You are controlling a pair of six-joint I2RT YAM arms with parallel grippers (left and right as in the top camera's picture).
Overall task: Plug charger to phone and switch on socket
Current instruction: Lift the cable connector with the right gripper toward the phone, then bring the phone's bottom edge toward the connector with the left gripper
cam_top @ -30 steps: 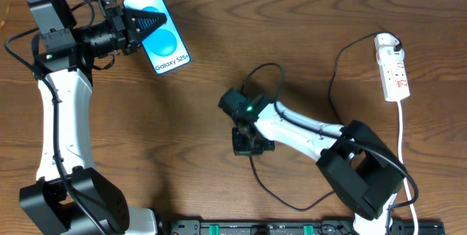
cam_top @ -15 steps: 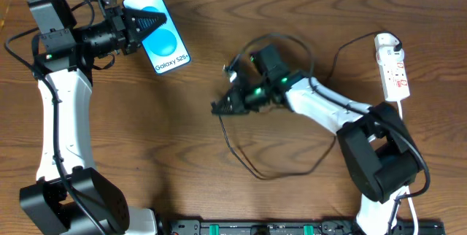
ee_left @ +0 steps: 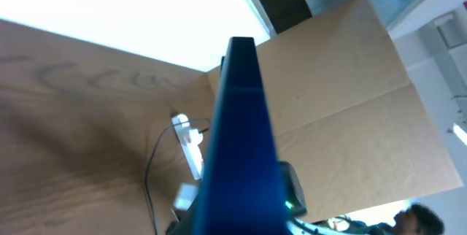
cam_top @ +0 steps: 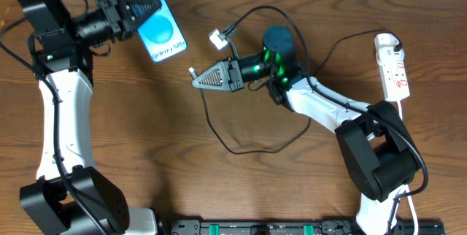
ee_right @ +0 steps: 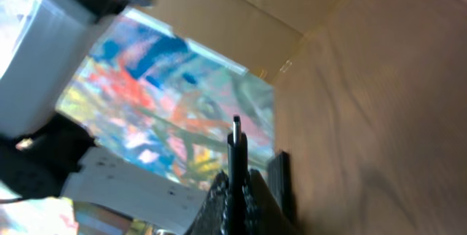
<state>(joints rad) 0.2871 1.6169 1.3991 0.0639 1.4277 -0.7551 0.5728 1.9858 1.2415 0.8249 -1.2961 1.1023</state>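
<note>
The phone, blue with dark "Galaxy S25+" text, is held off the table at the far left, and my left gripper is shut on its top part. In the left wrist view the phone shows edge-on and hides the fingers. My right gripper hovers mid-table, pointing left, shut on the charger's silvery plug tip, which sticks out past the fingers. The charger's thin black cable loops over the table. The white socket lies at the far right.
A white cord runs from the socket down the right side. A black rail with green clamps lines the front edge. The right arm's base stands front right, the left arm's base front left. A cardboard wall stands behind the table.
The right gripper rose from the table with the plug tip and swung left toward the phone, dragging the cable along. The left gripper shifted the phone slightly up and left.
</note>
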